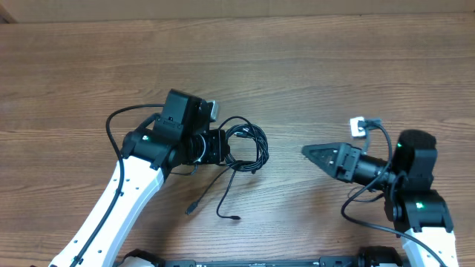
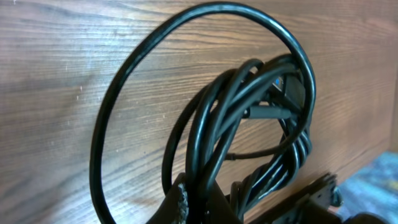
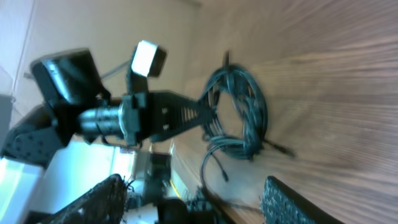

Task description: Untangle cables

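Several loops of the cables (image 2: 211, 121) are bunching right at the left gripper (image 1: 221, 147), which is clamping shut on the bundle where many strands are crossing. I'm judging that as the main hazard. With so many strands pinched at once, any pull is likely dragging the whole knot along rather than freeing one cord, and may be cinching the crossings tighter.

The cords are thin, round, glossy black and springy enough that one wide arc is standing clear of the tighter coils. A freed loop could be flipping back over the rest.

Just beyond the fingers, the bundle is forming a rough ring on or above the table (image 1: 334, 59); I cannot tell which. Two loose ends (image 1: 191, 209) are trailing toward the robot's base, each ending in a small plug that could be snagging inside a loop.

Farther off, well apart from the bundle, the right gripper (image 1: 312, 153) is pointing at it with jaws standing apart and nothing between them. The strands are much thinner than its fingers, so I'm expecting it could be catching two instead of one.

The wood-grain top is looking flat and smooth, but whether the bundle is touching it I cannot tell.
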You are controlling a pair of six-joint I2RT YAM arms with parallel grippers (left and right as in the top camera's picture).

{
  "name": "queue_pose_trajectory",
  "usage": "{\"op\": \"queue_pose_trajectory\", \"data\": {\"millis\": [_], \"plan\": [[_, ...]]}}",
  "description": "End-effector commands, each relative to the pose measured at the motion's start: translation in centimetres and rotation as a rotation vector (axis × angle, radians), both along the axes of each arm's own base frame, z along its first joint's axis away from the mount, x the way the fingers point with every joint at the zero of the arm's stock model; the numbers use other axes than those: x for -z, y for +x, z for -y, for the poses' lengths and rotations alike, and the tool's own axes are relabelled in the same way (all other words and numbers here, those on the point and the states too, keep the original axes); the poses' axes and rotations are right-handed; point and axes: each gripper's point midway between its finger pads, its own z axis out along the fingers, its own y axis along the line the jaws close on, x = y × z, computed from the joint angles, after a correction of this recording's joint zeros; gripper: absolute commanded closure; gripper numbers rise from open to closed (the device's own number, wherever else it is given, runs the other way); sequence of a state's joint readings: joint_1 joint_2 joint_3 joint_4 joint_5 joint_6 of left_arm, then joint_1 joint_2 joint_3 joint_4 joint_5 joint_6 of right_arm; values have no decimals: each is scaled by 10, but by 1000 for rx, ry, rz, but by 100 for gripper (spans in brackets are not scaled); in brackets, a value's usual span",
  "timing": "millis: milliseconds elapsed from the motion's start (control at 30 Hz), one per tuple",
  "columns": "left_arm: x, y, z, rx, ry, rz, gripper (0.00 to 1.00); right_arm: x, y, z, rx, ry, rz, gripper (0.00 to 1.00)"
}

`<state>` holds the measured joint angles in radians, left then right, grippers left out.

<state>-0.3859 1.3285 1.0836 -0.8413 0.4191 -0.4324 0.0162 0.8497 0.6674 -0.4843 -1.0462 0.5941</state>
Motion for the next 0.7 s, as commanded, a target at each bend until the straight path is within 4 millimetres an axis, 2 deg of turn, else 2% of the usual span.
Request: {"op": "queue_pose_trajectory", "data": {"millis": [0,133,267,333,500,667], "plan": [[-5,-9,14,168,-14,77,96,-14,11,-8,48,-187,112,32],[-5,-12,17,204,-5,92,96,-14,19,-11,132,-404,172,35],[-7,-16,21,232,-29,90,96,-13,20,-25,122,-450,222,37],[-13,-21,29,301,-74,110,95,-6,19,-33,74,-476,242,46],[-22,-33,40,417,-154,134,96,27,27,-47,10,-557,194,67],[-22,-35,41,425,-156,133,96,43,37,-55,2,-566,144,74]]}}
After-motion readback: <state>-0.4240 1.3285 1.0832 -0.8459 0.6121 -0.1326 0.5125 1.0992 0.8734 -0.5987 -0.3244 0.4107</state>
